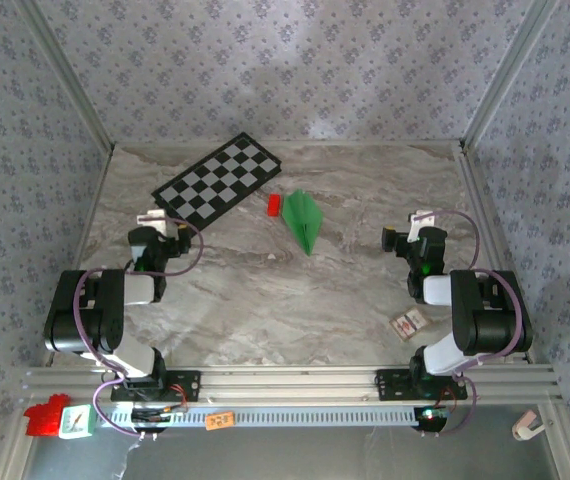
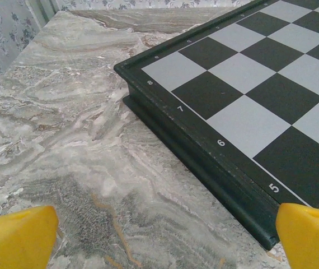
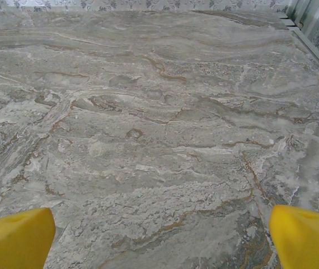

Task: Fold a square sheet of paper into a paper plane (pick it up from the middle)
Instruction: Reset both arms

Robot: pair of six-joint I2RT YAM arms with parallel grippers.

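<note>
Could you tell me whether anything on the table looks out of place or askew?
Nothing looks damaged or spilled. The black-and-white checkered board lies at an angle to the marble table's edges, and a small patterned card sits near the right arm's base. The folded green paper plane lies beside the small red block.

Soft, even light comes down from overhead, leaving the marbled table (image 1: pixel 295 300) bright and the shadows of the arms (image 1: pixel 95 320) on it faint and fuzzy-edged, with a paler patch glowing on the back wall (image 1: pixel 295 70) at the upper middle of the overhead frame. In both wrist views the stone grain is crisp mid-frame. The yellow fingertips (image 2: pixel 17 238) (image 3: pixel 305 238) in the lower corners are smeared out of focus, and the pale squares of the checkerboard (image 2: pixel 254 126) read flat, matte grey.
</note>
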